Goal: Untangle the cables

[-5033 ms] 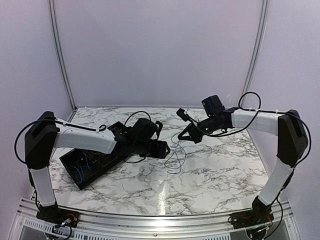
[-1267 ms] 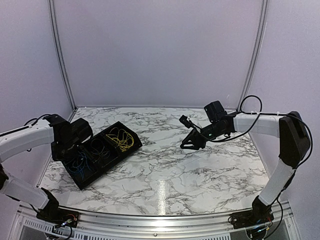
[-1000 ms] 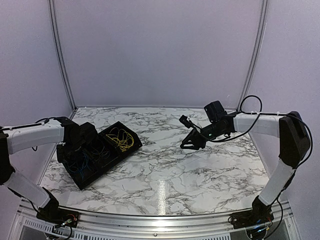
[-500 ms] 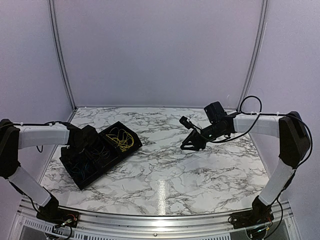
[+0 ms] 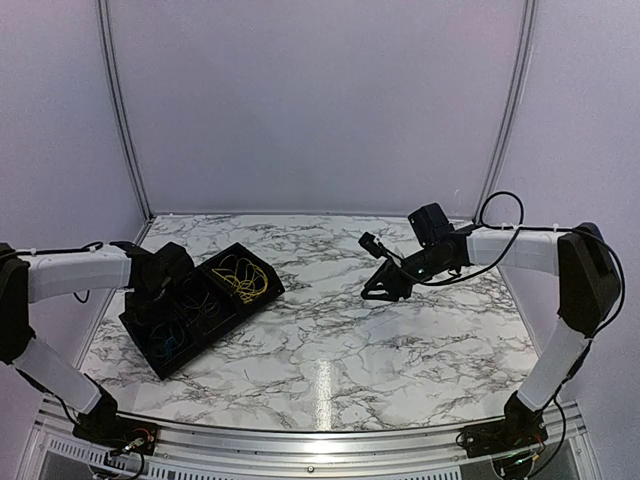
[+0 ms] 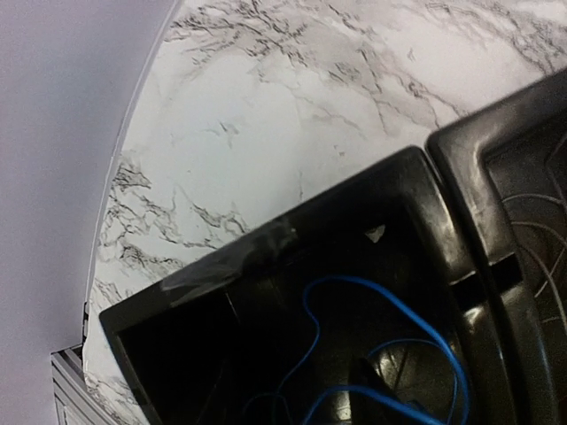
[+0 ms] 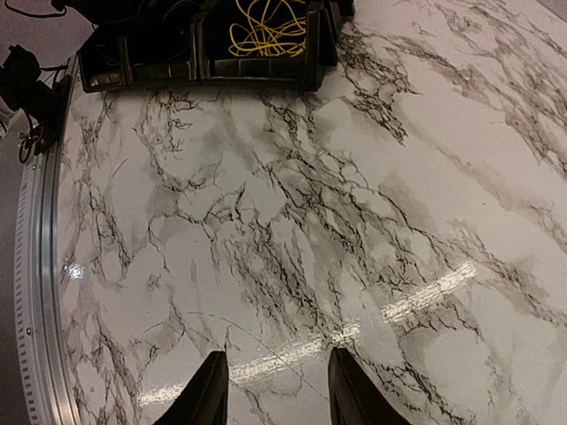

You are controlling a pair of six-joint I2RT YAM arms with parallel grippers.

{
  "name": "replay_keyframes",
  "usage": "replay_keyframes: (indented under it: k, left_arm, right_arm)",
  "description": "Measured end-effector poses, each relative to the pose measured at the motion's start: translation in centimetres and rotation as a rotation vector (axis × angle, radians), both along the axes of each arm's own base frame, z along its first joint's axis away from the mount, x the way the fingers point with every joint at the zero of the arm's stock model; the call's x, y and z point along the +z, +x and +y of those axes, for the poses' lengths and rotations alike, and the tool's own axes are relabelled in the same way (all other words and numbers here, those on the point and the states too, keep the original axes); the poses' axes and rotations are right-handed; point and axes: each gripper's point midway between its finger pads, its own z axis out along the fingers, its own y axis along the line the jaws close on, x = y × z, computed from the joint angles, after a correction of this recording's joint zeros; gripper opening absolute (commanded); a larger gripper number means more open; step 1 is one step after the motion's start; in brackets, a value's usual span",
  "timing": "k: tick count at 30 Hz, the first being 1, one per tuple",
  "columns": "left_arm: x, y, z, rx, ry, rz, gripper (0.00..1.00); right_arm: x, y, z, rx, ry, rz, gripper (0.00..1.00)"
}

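Note:
The cables lie apart in a black three-part tray [image 5: 225, 328]. The yellow cable [image 5: 240, 278] is coiled in the far right part, also at the top of the right wrist view [image 7: 266, 27]. Thin pale grey cable loops [image 5: 203, 300] show in the middle part. The blue cable [image 6: 399, 310] curls in the near left part. My left gripper [image 5: 165, 290] hangs low over that blue part, open. One fingertip [image 6: 363, 390] shows right of centre among the blue loops; the other is lost in the dark. My right gripper [image 7: 276, 390] hovers open and empty over bare marble.
The tray [image 6: 266, 243] sits slanted at the table's left side, close to the left wall and the near metal rail [image 7: 35, 292]. The marble tabletop [image 5: 330, 340] stretches between the tray and the right arm.
My left arm has swung in over the tray and down to the blue compartment, and its jaws have closed and are opening again. The right arm has stayed still.

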Motion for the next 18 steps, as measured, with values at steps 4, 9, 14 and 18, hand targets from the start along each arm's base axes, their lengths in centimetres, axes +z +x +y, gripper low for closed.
replay_keyframes:
  k: [4,9,14,18]
  left_arm:
    - [2.2,0.2,0.0,0.007,-0.03,-0.055,0.54]
    - [4.5,0.6,-0.2,0.009,-0.052,-0.082,0.55]
    - [7.7,0.9,-0.3,0.013,-0.07,-0.126,0.56]
    - [10.1,1.2,-0.4,0.009,-0.09,-0.163,0.6]
  right_arm:
    - [0.0,0.0,0.0,-0.002,-0.003,-0.001,0.39]
    - [0.0,0.0,0.0,-0.001,-0.004,-0.002,0.39]
    - [0.0,-0.1,0.2,0.003,-0.004,-0.002,0.39]
    - [0.9,0.3,0.4,0.001,0.004,-0.014,0.39]
